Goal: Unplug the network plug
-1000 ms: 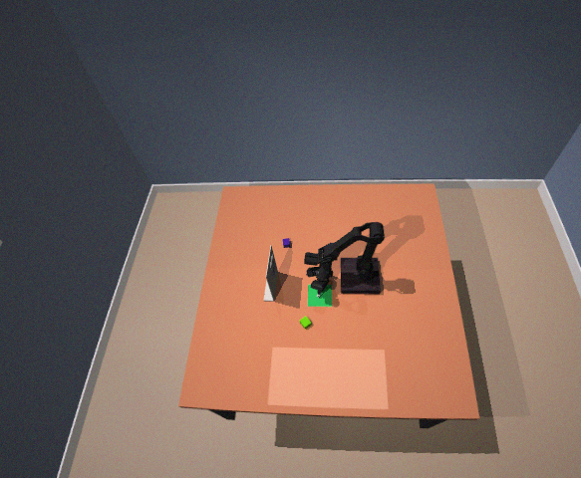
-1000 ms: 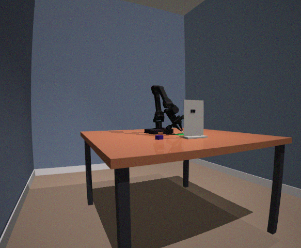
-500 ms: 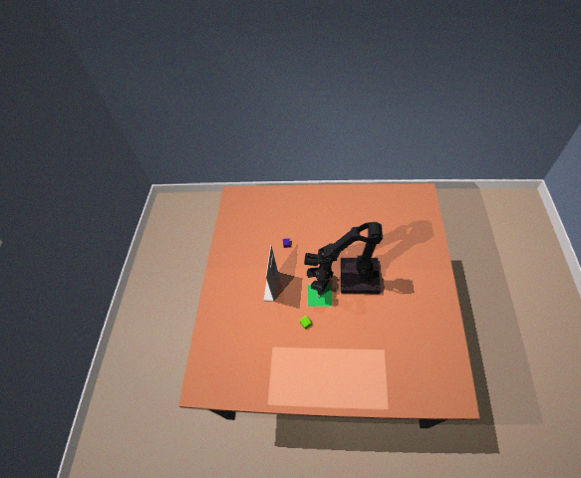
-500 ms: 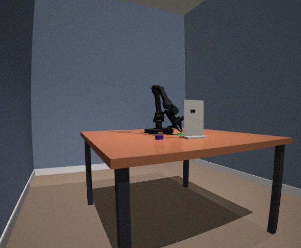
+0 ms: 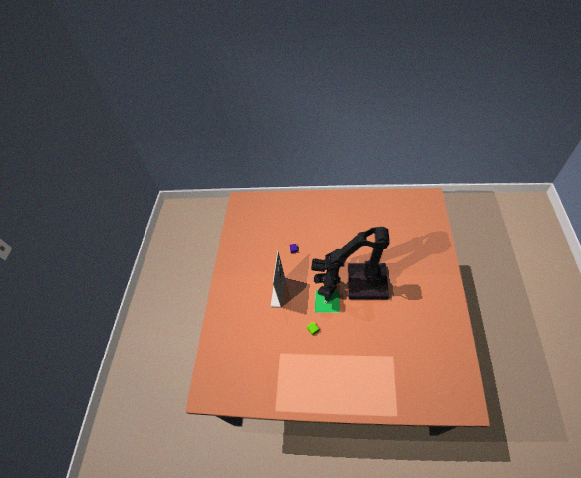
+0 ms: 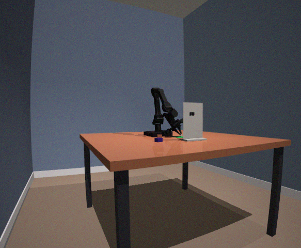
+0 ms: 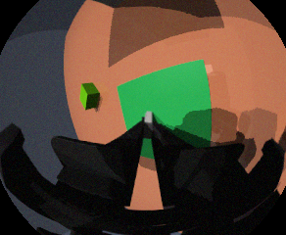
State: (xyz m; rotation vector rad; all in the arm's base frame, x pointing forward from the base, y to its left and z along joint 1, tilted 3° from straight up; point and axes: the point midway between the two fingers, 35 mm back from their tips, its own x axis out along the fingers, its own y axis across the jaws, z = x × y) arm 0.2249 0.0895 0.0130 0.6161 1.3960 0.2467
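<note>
One flat green square (image 7: 169, 101) lies under your gripper (image 7: 147, 119), whose dark tapered fingers clamp a small pale plug (image 7: 149, 117); two cubes nearby.

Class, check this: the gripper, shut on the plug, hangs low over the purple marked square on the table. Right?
Not quite. The marked square is green, not purple, as the wrist view shows; the only purple thing is a small cube. The gripper, shut on the plug, does hang low over it.

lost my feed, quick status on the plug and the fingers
Gripper shut on plug. Plug out of panel, low over green square. Green cube off to the side, not in the way.
</note>
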